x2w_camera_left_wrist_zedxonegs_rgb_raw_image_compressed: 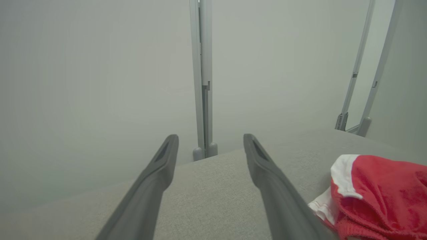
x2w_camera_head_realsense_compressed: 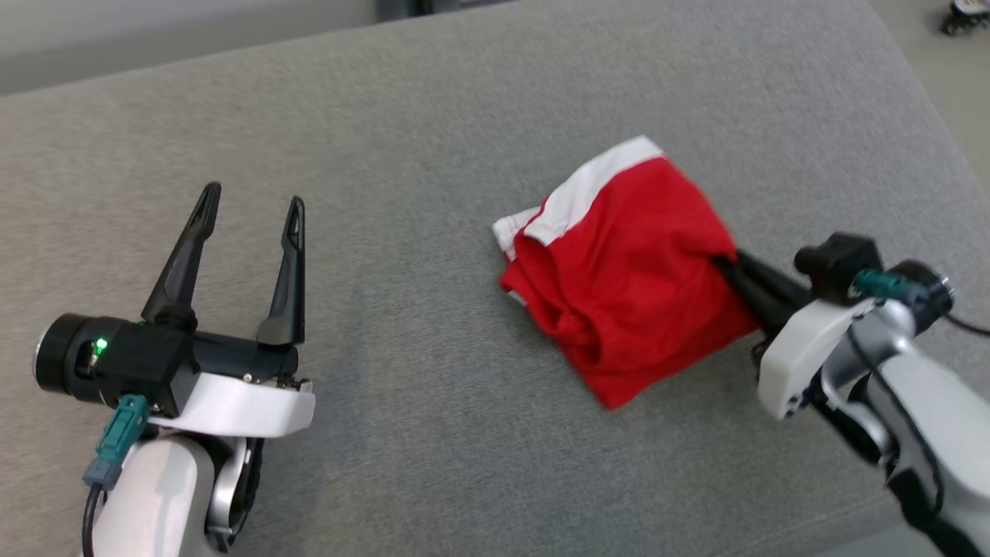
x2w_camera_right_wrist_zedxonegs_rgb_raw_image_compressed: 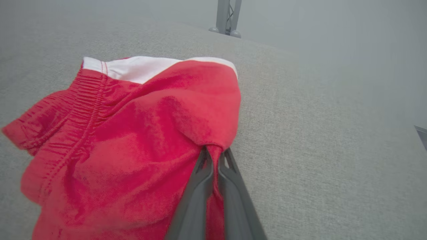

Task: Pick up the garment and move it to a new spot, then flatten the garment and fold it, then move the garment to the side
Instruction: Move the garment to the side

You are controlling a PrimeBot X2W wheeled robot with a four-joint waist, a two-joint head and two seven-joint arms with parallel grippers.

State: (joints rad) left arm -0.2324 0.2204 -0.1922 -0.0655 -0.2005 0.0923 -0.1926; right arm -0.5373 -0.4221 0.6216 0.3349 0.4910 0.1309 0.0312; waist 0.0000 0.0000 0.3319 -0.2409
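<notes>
Head view: bunched red white-banded garment point(x2w_camera_head_realsense_compressed: 626, 286) pinched by right gripper point(x2w_camera_head_realsense_compressed: 727, 263); left gripper point(x2w_camera_head_realsense_compressed: 253, 196) fingers apart

In the head view the fingers point(x2w_camera_head_realsense_compressed: 762, 288) of the right gripper point(x2w_camera_head_realsense_compressed: 728, 261) lose their tips under the red garment point(x2w_camera_head_realsense_compressed: 626, 271), whose lower corner is blurred. The red garment is cut off by the left wrist view's right and bottom edges and the right wrist view's bottom edge. A small dark object point(x2w_camera_head_realsense_compressed: 963, 17) at the head view's top right corner is too small to tell.
</notes>
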